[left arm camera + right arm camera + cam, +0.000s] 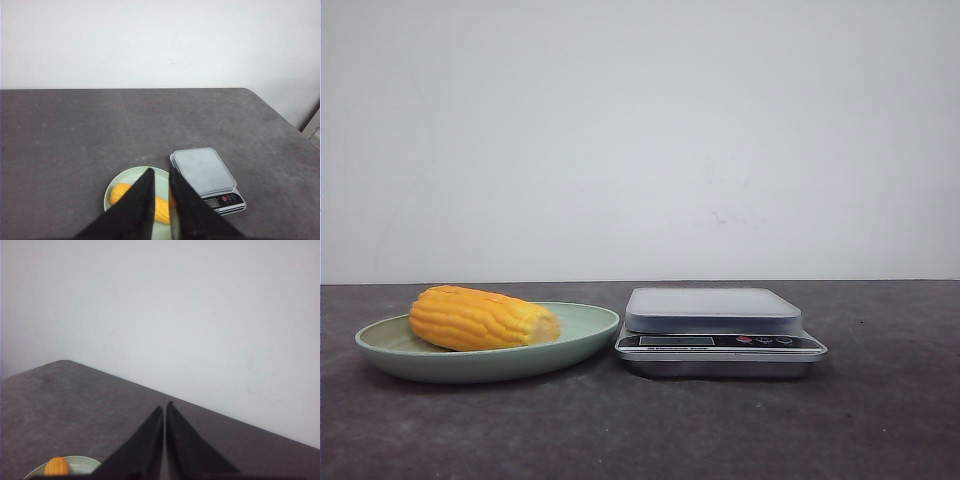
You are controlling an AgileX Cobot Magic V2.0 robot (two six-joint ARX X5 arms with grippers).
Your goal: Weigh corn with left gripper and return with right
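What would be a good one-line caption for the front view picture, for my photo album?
A corn cob lies on a pale green plate beside an empty kitchen scale on a dark table.

The corn (480, 318) was yellow-orange with ribbed kernel rows, the plate (582, 333) pale green, the scale (718, 330) silver-grey with red buttons, the table (880, 420) dark grey.

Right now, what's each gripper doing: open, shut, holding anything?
Left gripper: slightly open, empty, poised above the corn on its plate.
Right gripper: shut, empty, away from the corn.
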